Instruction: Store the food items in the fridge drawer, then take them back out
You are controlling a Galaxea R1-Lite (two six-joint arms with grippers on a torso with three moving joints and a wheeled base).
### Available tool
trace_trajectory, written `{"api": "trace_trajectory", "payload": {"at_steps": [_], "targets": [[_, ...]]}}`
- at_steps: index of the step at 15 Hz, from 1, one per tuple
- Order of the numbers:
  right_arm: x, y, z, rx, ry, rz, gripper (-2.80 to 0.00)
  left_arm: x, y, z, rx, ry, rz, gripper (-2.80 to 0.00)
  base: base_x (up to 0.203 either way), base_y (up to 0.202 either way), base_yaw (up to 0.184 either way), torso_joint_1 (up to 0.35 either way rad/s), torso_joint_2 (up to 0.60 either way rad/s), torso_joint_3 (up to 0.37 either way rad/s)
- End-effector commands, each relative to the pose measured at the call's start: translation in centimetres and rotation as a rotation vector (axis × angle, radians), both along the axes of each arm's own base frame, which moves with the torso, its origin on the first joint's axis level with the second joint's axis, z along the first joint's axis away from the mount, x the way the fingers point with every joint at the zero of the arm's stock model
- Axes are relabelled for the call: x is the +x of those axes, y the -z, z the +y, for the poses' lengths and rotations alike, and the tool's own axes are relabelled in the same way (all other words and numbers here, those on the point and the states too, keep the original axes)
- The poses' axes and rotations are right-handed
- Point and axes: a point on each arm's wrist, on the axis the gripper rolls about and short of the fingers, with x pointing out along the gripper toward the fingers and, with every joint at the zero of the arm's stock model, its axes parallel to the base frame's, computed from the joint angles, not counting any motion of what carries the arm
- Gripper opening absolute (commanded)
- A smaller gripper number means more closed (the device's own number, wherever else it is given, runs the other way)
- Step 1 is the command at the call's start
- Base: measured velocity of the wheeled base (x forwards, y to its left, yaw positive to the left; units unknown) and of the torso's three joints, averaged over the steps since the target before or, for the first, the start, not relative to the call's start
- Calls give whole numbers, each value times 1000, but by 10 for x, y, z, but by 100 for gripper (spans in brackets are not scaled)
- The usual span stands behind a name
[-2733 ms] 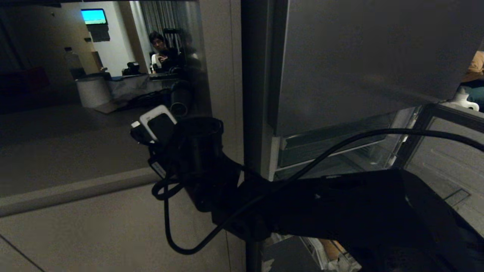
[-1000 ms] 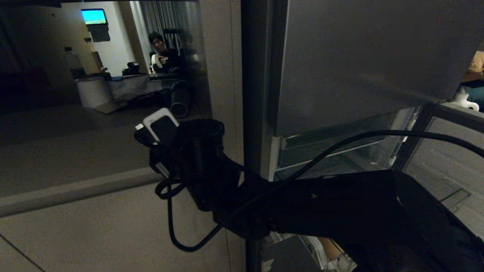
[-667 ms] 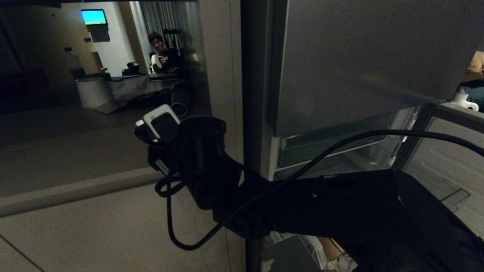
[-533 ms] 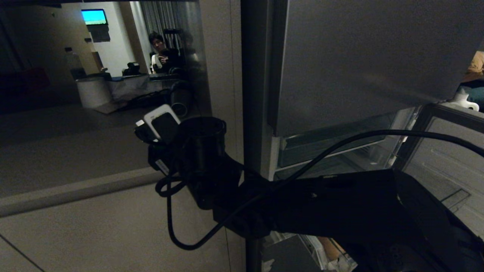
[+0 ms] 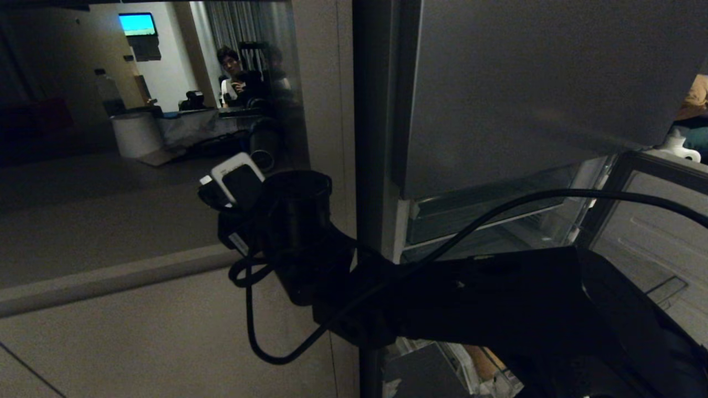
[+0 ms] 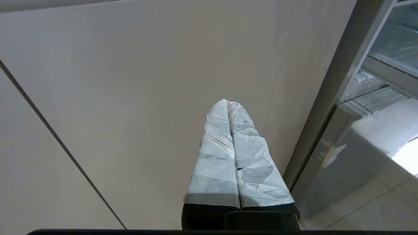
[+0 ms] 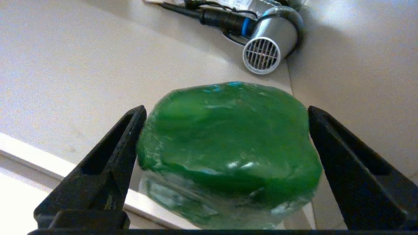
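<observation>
R gripper (image 7: pixel 225 163) is closed on a green pepper (image 7: pixel 228 147) above a pale ledge. Keep the jaws closed on it as you move. L gripper (image 6: pixel 228 107) pinched empty, parked.

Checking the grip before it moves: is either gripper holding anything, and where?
Left gripper: shut, empty. Right gripper: closed on the sides of the pepper, holding it above the ledge.

A glossy green bell pepper (image 7: pixel 228 147) is held in the right gripper above a pale ledge, its lumpy, shiny skin catching small highlights and clear plastic wrapping showing at its underside. The fridge drawer (image 5: pixel 498 221), see-through with a pale frame, shows under the dark fridge panel; nothing can be made out inside it.
</observation>
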Motion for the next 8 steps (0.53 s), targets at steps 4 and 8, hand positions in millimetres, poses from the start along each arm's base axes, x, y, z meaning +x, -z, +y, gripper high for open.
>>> {"api": "trace_trajectory", "payload": {"at_steps": [4,8], "targets": [[12,1,-7,-46,30,-31,0,0,0,0,0,0,0,-280,0,0,0,0,0,0],[4,-3,-3,-37,10,-37,0,0,0,0,0,0,0,-280,0,0,0,0,0,0]]}}
